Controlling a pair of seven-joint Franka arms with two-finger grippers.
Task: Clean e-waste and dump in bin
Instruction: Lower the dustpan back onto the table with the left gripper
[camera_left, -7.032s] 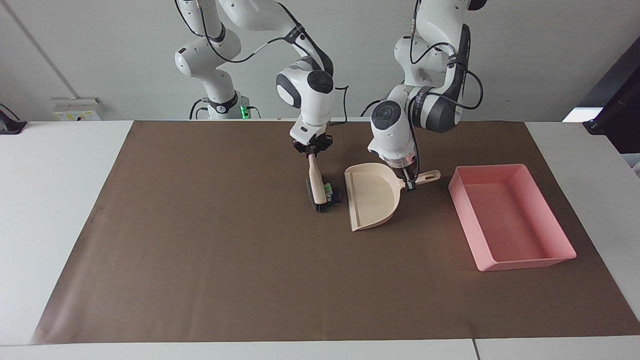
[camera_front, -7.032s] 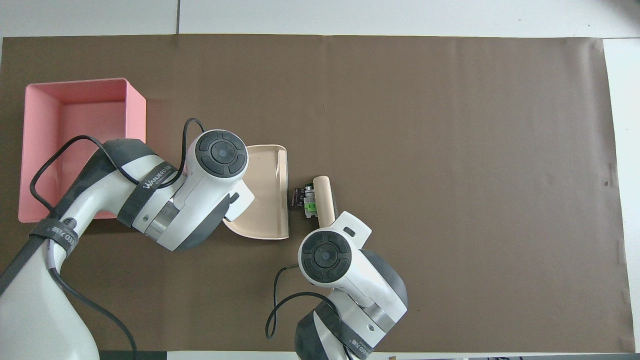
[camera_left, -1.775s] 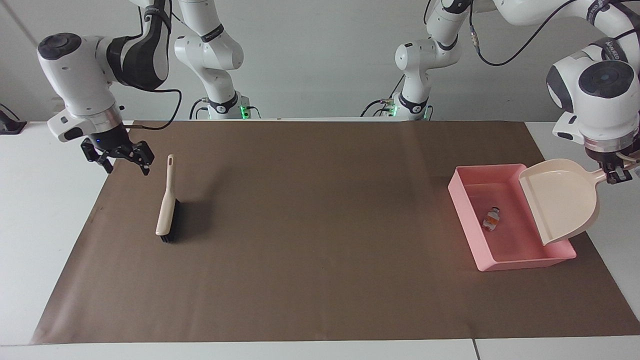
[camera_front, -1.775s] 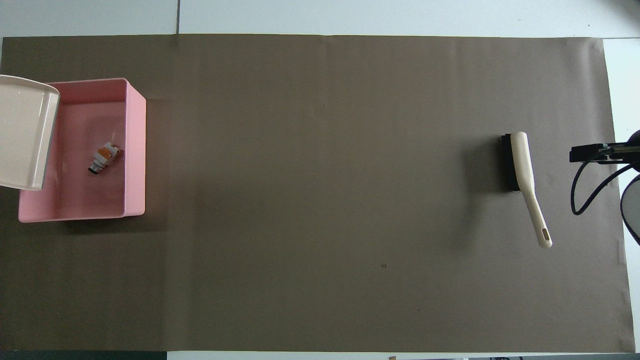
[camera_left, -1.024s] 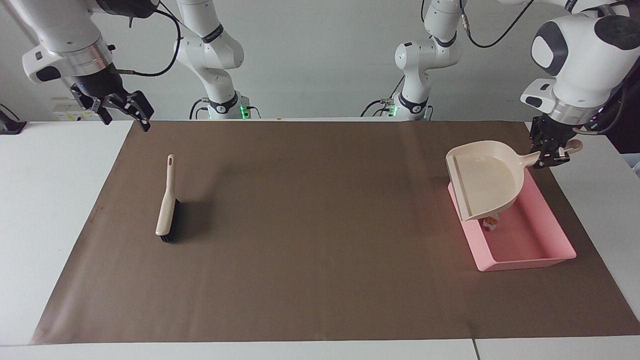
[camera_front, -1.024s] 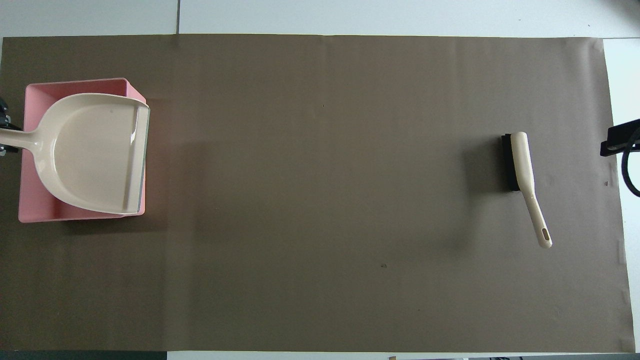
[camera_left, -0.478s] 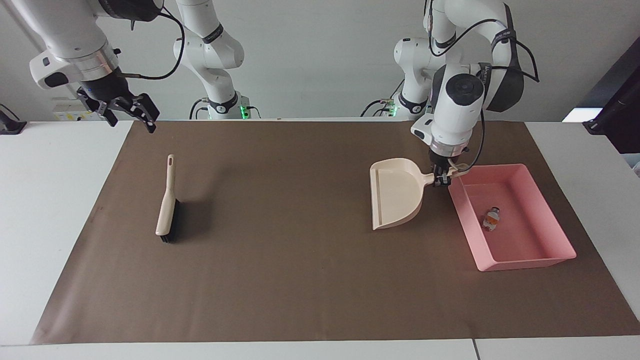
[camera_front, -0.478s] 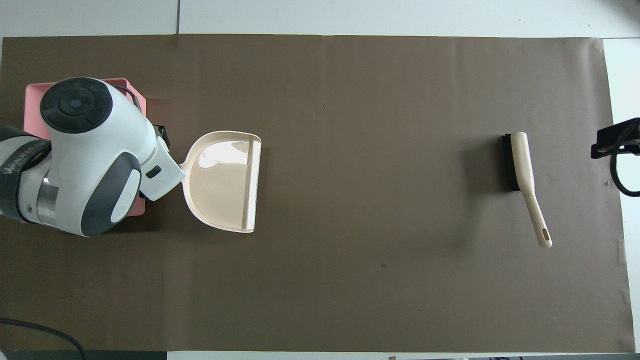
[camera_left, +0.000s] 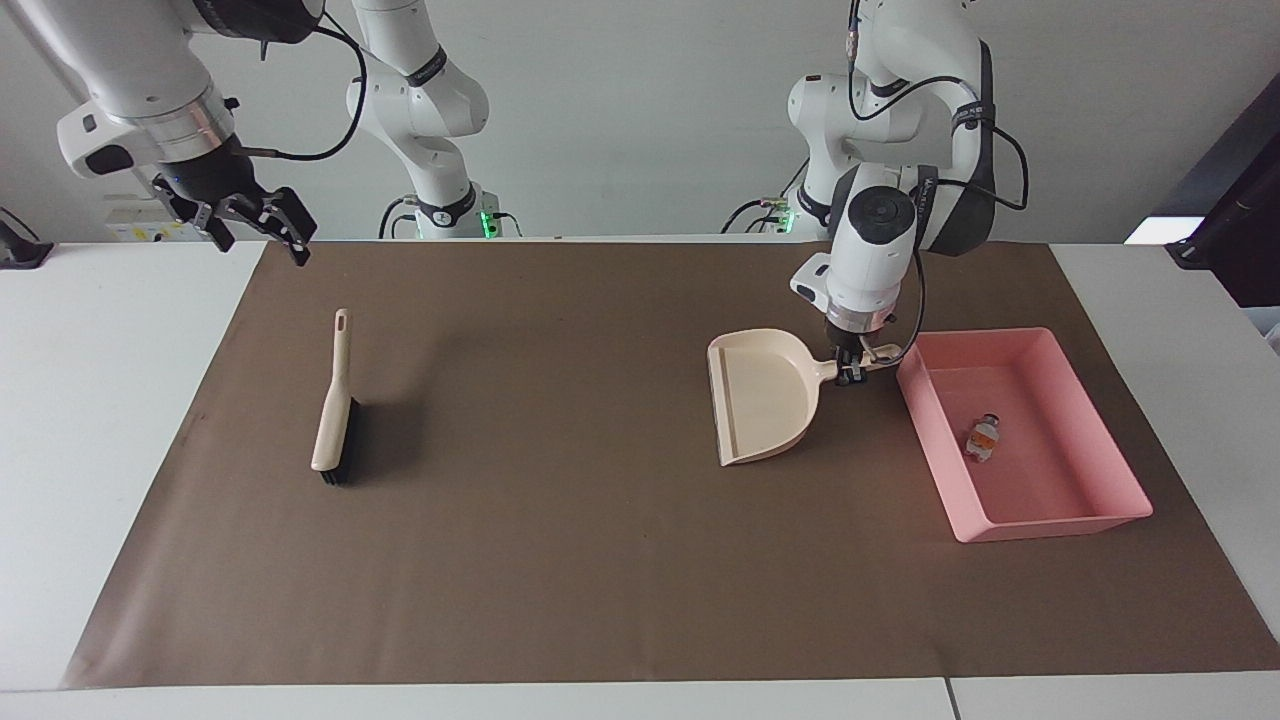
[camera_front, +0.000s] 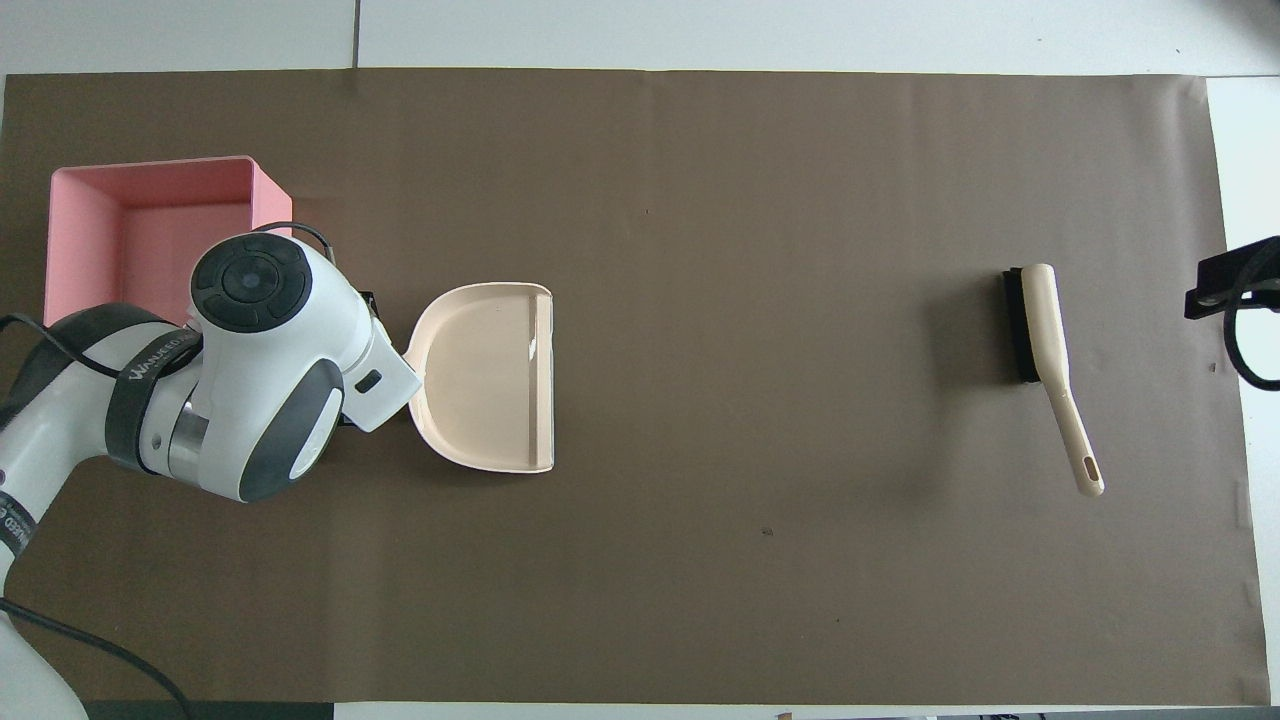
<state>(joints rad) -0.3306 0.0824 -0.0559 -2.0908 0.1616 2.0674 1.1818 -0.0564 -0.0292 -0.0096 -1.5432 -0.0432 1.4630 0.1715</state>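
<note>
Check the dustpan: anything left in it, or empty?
Empty. The dustpan shows only bare beige inside in both views, held by the left pincer; one small e-waste part lies in the pink bin.

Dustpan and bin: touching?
Apart. Facing view shows brown mat between the dustpan handle, held by the left gripper, and the bin wall.

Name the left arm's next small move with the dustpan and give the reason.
Probably open the left claw and lift away. The e-waste lies inside the bin, the dustpan looks empty and appears to sit on the mat beside the bin, and the brush lies released, the right claw open above the table's edge.
</note>
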